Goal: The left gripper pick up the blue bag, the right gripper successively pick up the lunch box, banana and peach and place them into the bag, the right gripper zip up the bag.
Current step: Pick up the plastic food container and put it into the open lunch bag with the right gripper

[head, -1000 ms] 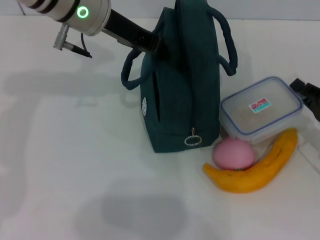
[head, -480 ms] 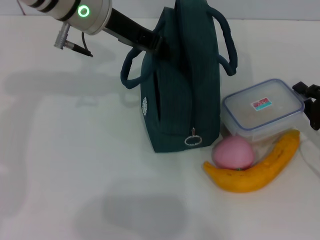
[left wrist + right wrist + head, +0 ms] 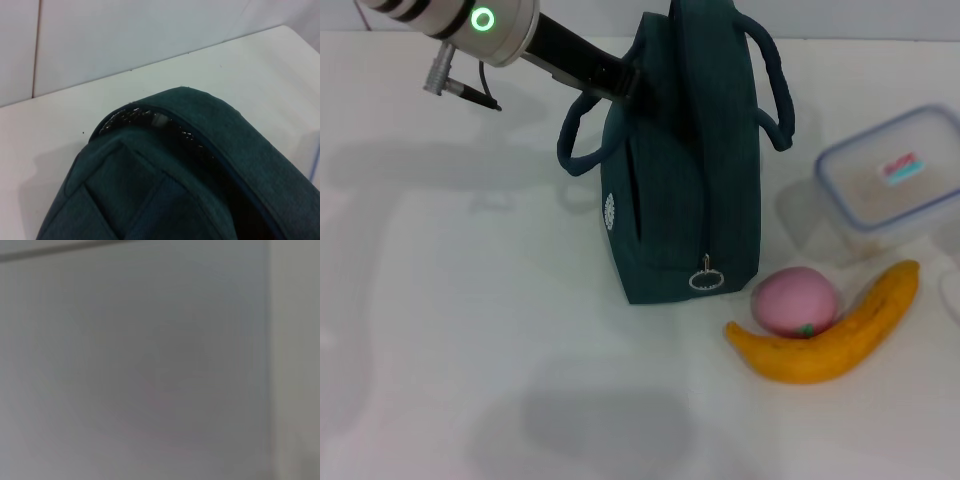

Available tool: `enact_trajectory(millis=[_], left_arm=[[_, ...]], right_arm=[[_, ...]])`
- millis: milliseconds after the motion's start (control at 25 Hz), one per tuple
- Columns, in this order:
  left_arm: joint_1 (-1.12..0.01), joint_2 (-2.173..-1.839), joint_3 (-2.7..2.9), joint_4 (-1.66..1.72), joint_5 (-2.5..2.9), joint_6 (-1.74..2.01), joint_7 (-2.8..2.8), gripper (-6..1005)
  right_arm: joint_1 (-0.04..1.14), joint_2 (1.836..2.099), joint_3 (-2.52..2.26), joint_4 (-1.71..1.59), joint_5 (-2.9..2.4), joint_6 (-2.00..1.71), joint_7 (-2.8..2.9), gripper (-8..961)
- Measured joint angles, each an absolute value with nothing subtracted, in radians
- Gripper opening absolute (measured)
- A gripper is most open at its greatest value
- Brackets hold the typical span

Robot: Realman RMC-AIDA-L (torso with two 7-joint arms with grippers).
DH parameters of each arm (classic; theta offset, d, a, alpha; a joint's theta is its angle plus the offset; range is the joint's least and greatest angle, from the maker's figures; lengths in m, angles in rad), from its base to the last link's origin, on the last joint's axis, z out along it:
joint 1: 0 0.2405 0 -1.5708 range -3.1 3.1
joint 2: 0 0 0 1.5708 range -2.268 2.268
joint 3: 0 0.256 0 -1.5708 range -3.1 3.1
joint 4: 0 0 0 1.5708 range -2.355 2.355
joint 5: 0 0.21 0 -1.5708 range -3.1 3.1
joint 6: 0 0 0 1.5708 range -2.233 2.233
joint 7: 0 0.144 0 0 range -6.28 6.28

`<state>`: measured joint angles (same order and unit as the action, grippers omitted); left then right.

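One lunch box (image 3: 898, 180) raised at right edge; right gripper unseen. Left gripper (image 3: 625, 85) at blue bag (image 3: 685, 170) top, grip indeterminate.

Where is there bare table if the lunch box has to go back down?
Bare table runs wide on the blue bag's left and in front of it, below the banana. The right is crowded: peach against the banana, lunch box lifted at the edge above them.
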<state>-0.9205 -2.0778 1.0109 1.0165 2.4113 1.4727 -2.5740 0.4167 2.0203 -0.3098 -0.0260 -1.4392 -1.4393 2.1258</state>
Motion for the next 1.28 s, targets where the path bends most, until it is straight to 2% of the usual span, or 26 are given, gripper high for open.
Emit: enact_trajectory(millis=[360, 960, 1280], left_arm=[[-0.922, -2.08, 1.011, 1.017, 2.412, 1.474, -2.574, 85], [-0.931, -2.081, 1.011, 1.082, 2.365, 1.524, -2.585, 85], [-0.931, -2.082, 1.011, 1.083, 2.357, 1.531, -2.595, 85]], right_arm=[[0.45, 2.021, -0.31, -0.025, -1.288, -1.585, 2.141, 98], [0.698, 2.021, -0.317, -0.043, -1.205, -1.789, 1.956, 99], [0.741, 2.022, -0.42, -0.043, -1.212, -1.717, 1.767, 99]])
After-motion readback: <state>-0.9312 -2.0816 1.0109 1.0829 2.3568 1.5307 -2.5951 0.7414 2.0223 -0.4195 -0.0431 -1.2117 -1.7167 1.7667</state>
